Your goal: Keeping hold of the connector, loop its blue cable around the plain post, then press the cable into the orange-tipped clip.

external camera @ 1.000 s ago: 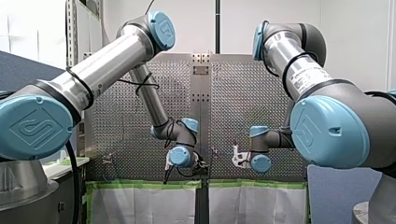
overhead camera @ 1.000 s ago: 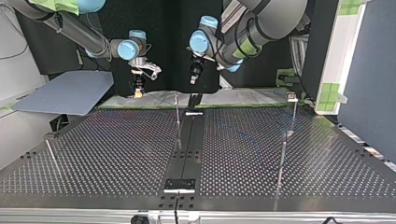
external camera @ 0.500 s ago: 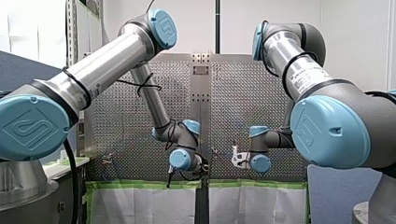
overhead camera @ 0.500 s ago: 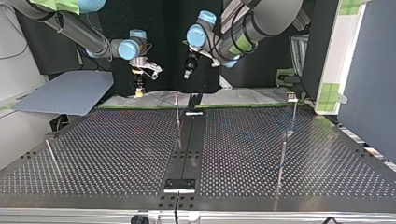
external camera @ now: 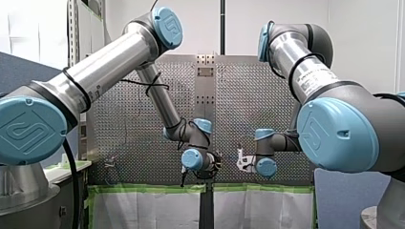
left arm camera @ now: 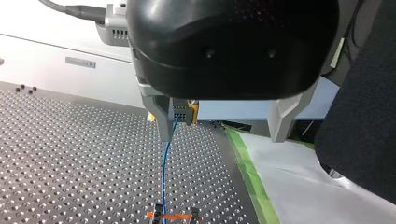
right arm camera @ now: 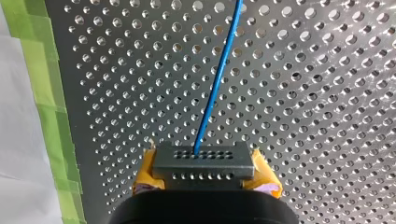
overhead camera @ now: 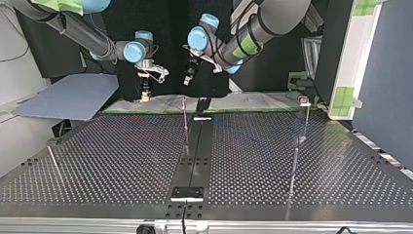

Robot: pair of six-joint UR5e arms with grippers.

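Observation:
In the right wrist view my right gripper (right arm camera: 205, 178) is shut, its yellow pads (right arm camera: 145, 176) clamping a dark connector (right arm camera: 203, 158). The blue cable (right arm camera: 215, 79) runs from the connector out over the perforated table. In the left wrist view my left gripper (left arm camera: 222, 135) hangs open with nothing between its metal fingers (left arm camera: 163, 122). Just beyond one finger is the held connector (left arm camera: 183, 110). Its cable (left arm camera: 164, 177) drops to an orange-tipped clip (left arm camera: 173, 216) on the table. In the top view my left gripper (overhead camera: 188, 79) hovers close beside my right gripper (overhead camera: 144, 92).
Thin posts rise from the perforated table (overhead camera: 122, 161) in the top view: one near the middle (overhead camera: 185, 124), two at the right (overhead camera: 294, 165), one at the left (overhead camera: 52, 163). Green tape (left arm camera: 247, 172) and white sheeting edge the table behind the grippers.
My left arm has swung toward my right gripper, rightward in the front view and leftward in the top view. My right arm has held still with the connector.

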